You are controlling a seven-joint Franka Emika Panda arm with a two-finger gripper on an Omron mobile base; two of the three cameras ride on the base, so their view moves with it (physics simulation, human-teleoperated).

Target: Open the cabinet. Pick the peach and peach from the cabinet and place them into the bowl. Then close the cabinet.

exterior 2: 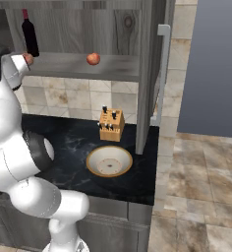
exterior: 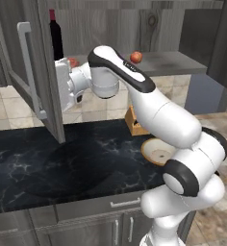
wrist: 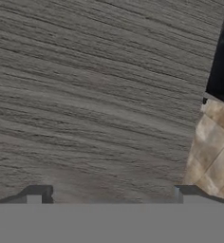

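Kitchen scene with one wall cabinet, both of its two doors swung open. In the left base view one door stands at upper left with its long silver handle; in the right base view the other door runs down the centre right, also with one handle. Two peaches lie on the cabinet shelf. One peach sits alone near mid-shelf in the upper middle of the frame; the second peach shows partly beside the robot's wrist, just right of one dark bottle. One bowl rests on the black marble counter at lower centre, with nothing in it, near one knife block. In the hand view the gripper faces wood grain close up, its two fingertips spread wide apart, holding nothing.
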